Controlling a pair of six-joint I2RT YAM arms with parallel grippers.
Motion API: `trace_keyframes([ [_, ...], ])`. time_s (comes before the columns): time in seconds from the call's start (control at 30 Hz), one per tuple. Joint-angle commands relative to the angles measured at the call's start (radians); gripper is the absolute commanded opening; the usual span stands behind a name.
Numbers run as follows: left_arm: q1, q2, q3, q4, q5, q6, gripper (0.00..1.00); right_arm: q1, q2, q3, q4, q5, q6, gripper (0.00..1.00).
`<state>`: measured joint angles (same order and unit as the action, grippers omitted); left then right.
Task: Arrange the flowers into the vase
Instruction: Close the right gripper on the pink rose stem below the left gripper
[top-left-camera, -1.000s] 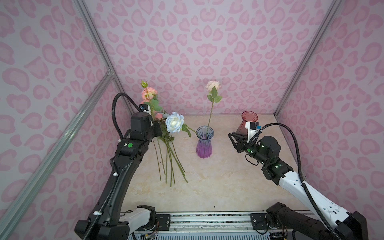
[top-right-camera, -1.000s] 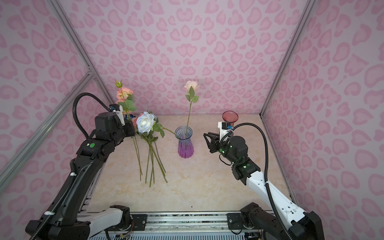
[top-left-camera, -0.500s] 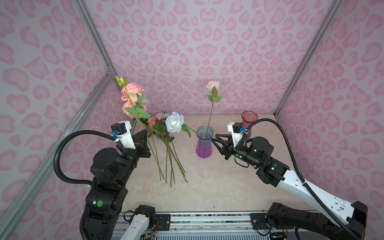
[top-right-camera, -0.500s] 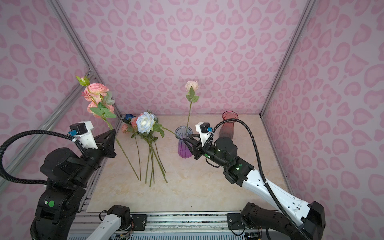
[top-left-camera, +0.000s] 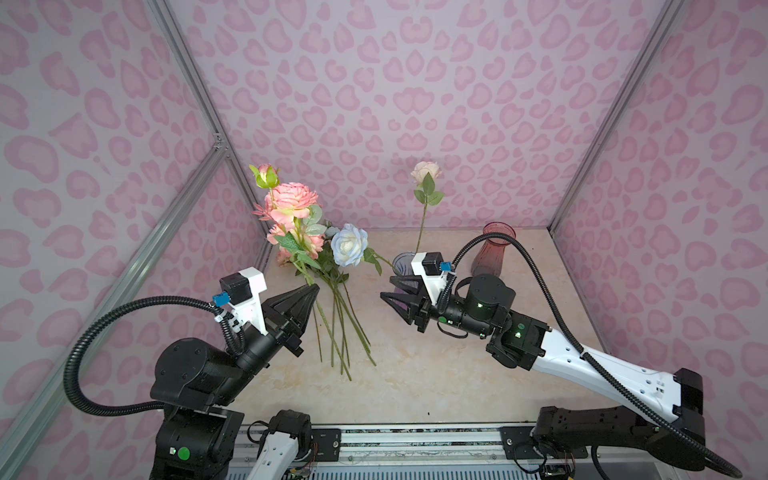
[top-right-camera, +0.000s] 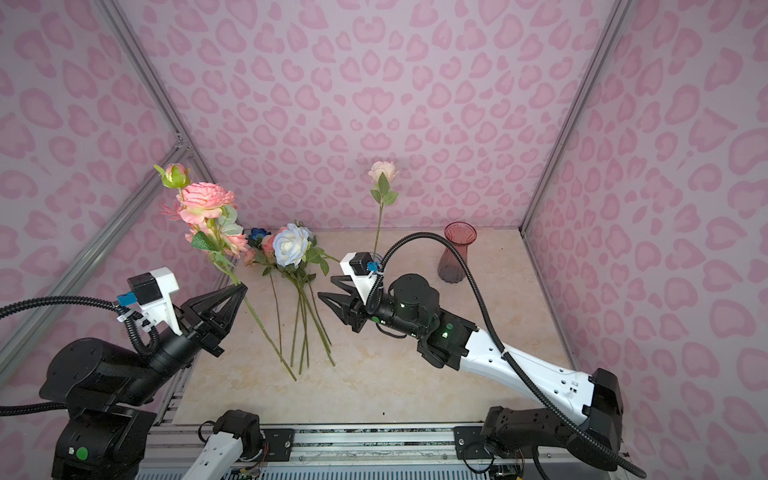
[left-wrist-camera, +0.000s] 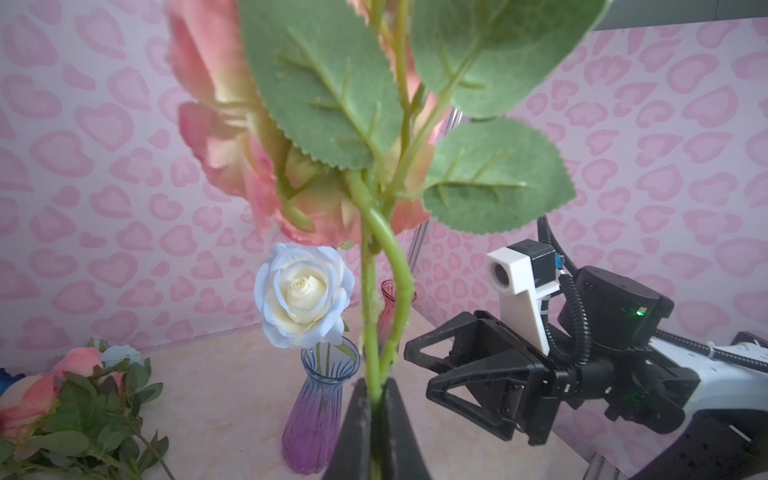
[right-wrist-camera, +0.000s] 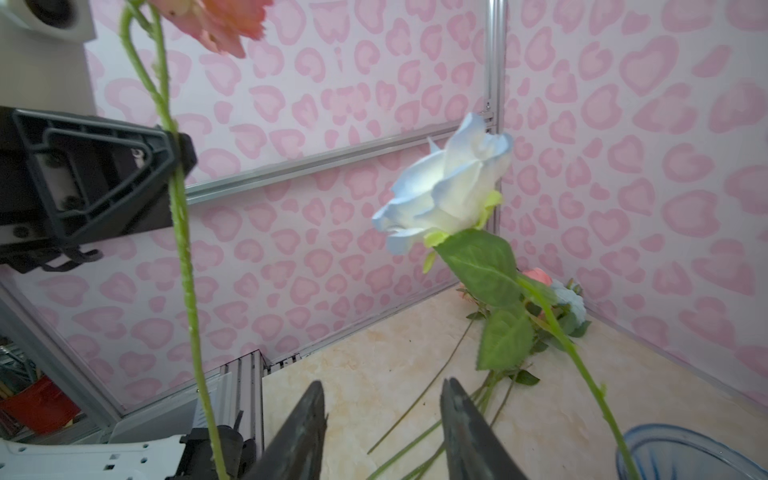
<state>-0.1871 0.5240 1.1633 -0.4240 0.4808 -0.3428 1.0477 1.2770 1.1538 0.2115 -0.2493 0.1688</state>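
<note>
left gripper (left-wrist-camera: 376, 388) clamped on coral rose (left-wrist-camera: 224, 124) stem; white-blue rose (left-wrist-camera: 302, 296) in purple vase (left-wrist-camera: 318, 409); right gripper (left-wrist-camera: 419, 369) nearby, jaws apart

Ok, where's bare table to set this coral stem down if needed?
Bare: the front strip of table between the loose stems' tips and the rail; also the right side in front of the red vase, partly under the right arm. Crowded: back left with the flower pile, and around the purple vase beside the open right gripper.
</note>
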Motion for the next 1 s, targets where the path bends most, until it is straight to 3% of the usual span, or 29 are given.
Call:
trace_keyframes([
  [0.0,0.0,0.002,-0.041,0.13,0.047,-0.066,0.03,0.043,0.078,0.051,0.085,-0.039,0.011,0.47],
  [0.17,0.0,0.021,-0.074,0.189,0.059,-0.105,0.03,0.11,0.191,0.166,0.067,-0.033,-0.018,0.48],
  [0.4,0.0,0.017,-0.099,0.189,0.053,-0.085,0.03,0.114,0.258,0.232,0.05,-0.045,0.004,0.44],
  [0.97,0.001,0.003,-0.141,0.18,0.091,-0.073,0.03,0.115,0.321,0.313,0.013,-0.05,0.015,0.04],
])
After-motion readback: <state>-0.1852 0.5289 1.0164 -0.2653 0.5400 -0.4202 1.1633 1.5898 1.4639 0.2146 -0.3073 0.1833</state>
